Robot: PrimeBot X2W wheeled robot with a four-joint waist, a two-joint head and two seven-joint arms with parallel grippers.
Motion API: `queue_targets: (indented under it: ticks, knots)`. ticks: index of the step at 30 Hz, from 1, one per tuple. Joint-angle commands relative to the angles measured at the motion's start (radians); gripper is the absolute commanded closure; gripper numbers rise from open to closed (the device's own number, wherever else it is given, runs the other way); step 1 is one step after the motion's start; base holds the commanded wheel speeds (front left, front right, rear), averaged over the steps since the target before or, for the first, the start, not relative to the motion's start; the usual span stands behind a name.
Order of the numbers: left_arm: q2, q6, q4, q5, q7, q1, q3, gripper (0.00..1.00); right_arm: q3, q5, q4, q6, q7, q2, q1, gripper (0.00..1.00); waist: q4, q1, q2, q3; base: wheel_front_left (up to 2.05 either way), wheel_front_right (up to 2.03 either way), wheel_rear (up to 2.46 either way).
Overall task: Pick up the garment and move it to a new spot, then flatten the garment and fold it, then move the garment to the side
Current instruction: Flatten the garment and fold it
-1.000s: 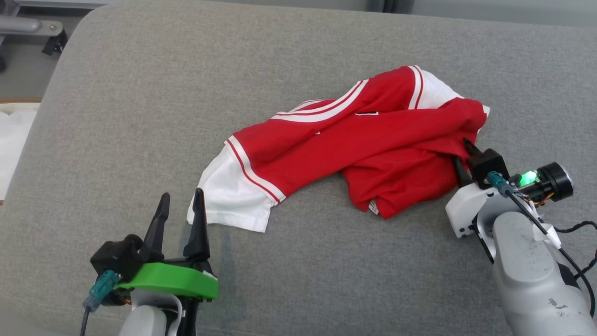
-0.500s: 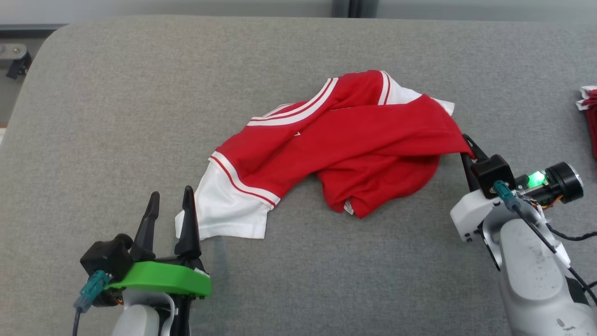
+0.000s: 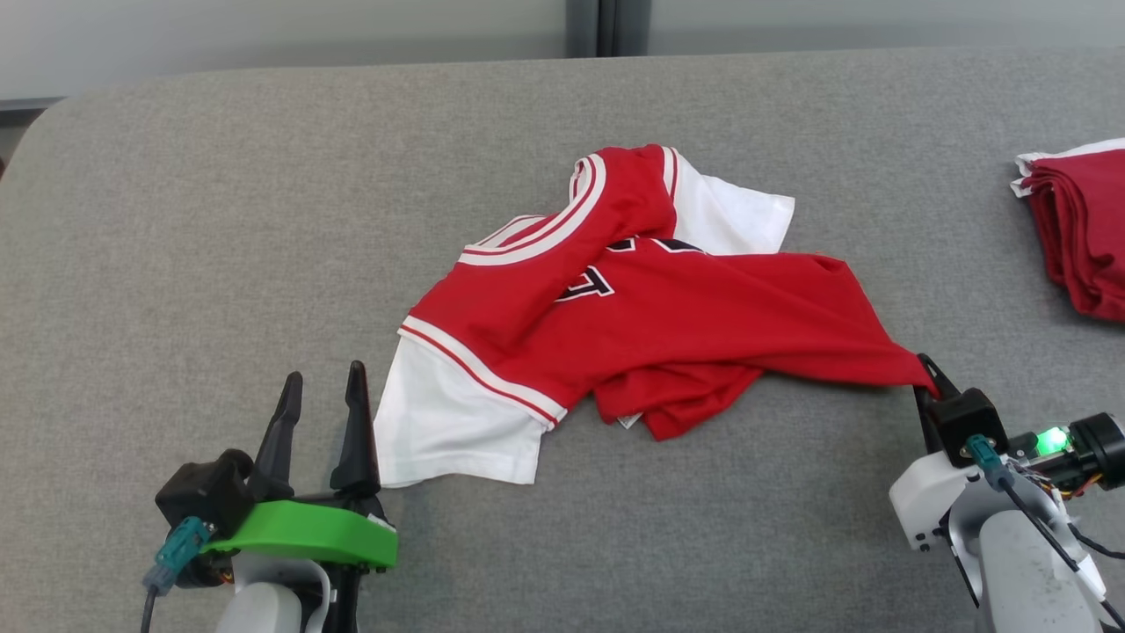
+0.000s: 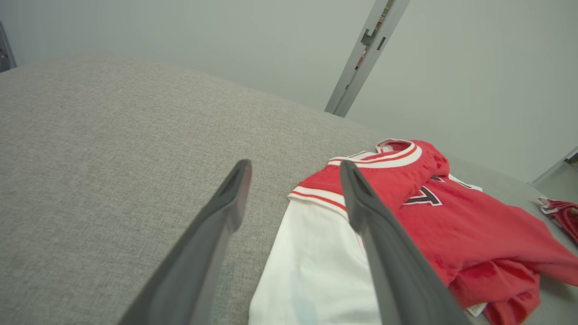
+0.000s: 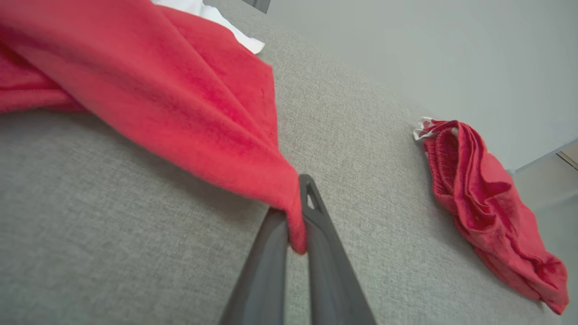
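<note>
The garment [image 3: 668, 316] is a red jersey with white sleeves and a dark number, lying crumpled in the middle of the grey cushion [image 3: 264, 220]. My right gripper [image 3: 925, 374] is shut on its red hem corner at the right, and the cloth stretches from the heap to the fingers. In the right wrist view that corner [image 5: 253, 149] is pinched between my right gripper [image 5: 295, 205]. My left gripper [image 3: 323, 396] stands open just left of the white sleeve [image 3: 457, 431]. In the left wrist view the sleeve shows between its fingers [image 4: 361, 198] and behind the right one.
A second red garment [image 3: 1085, 229] lies folded at the cushion's right edge, also seen in the right wrist view as a red pile [image 5: 483, 198]. A pale wall and a grey post [image 4: 361, 58] stand behind the cushion. Bare cushion stretches to the left and front.
The head camera has swung right, bringing the folded red pile into view. My right gripper has closed on the hem corner and drawn it right and toward me, spreading the jersey and uncovering the number.
</note>
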Motion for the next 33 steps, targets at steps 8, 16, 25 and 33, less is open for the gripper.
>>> queue_targets:
  ticks: [8,16,25,33]
  knots:
    - [0.004,-0.005,0.01,-0.006,-0.003,0.022,-0.005,0.0,-0.006,0.065,-0.022,-0.002,-0.002,0.003,0.082,0.0,-0.026,0.0,0.0,-0.024,0.0,0.0,0.0]
    - [0.004,-0.006,0.006,0.009,-0.003,0.036,-0.006,0.0,0.007,0.137,-0.083,-0.002,-0.002,0.003,0.15,0.0,-0.053,0.0,0.0,-0.065,0.0,0.0,0.0]
    - [0.004,-0.008,0.014,0.018,-0.003,0.056,-0.015,0.0,0.033,0.216,-0.156,-0.002,-0.002,0.003,0.176,0.0,-0.073,0.0,0.0,-0.145,0.0,0.0,0.0]
    - [0.004,-0.007,0.028,0.031,-0.003,0.081,-0.03,0.0,0.034,0.297,-0.164,-0.002,-0.002,0.003,0.126,0.0,-0.073,0.0,0.0,-0.189,0.0,0.0,0.0]
